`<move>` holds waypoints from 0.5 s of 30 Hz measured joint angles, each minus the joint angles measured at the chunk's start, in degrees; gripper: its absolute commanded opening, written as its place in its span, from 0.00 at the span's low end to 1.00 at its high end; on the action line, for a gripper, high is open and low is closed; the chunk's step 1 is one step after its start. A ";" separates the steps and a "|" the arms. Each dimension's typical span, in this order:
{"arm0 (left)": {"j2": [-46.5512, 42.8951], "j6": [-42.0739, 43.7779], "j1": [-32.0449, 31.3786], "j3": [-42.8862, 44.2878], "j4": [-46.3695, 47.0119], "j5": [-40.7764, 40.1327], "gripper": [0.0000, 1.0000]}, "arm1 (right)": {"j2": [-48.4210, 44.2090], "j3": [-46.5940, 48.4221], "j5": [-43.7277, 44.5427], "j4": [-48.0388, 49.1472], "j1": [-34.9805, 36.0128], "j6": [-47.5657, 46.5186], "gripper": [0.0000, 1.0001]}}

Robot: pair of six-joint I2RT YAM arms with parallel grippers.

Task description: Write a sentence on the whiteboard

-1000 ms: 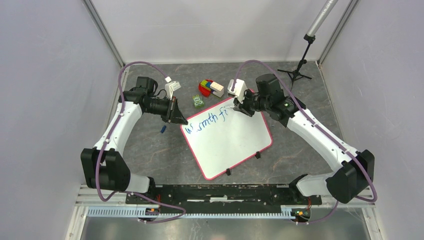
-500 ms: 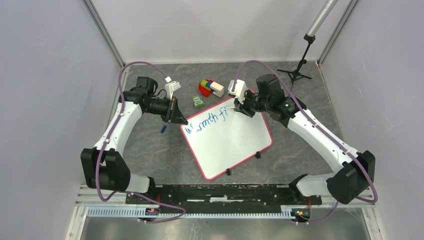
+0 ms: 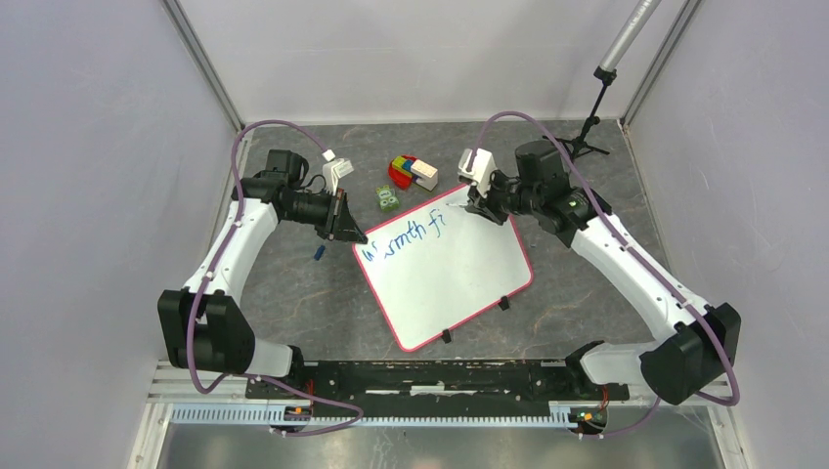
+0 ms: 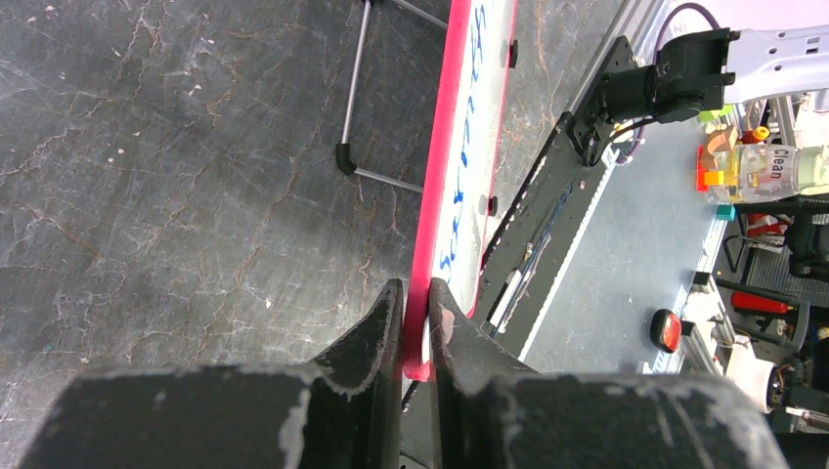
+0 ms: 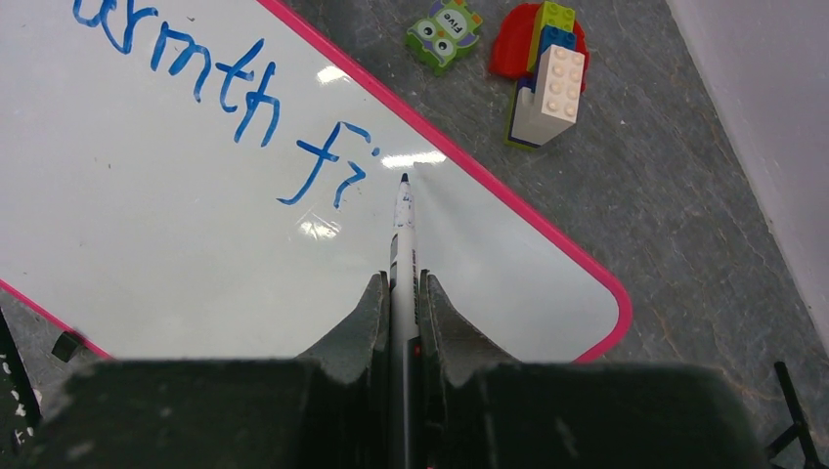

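Glossy whiteboard (image 3: 450, 283) (pink-rimmed, rounded corners).

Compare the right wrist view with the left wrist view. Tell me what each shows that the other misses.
Only the right wrist: the right gripper shut on the marker, tip beside the letters "fi", plus toy bricks and a green owl tile. Only the left wrist: the left gripper pinching the whiteboard by its pink rim, and a bottle labelled Clean. Both: the whiteboard and its blue sentence.
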 measured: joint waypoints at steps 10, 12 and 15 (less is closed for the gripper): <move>0.00 0.00 0.00 -0.02 0.00 0.02 0.02 | 0.74 0.00 -0.63 0.24 0.02 0.02 0.00; 0.00 0.00 0.00 -0.02 0.00 0.02 0.02 | 1.20 0.00 -0.61 0.55 0.02 0.02 0.00; 0.00 0.00 0.00 0.00 0.00 0.00 0.02 | 1.88 0.00 -0.61 0.96 0.02 0.02 0.00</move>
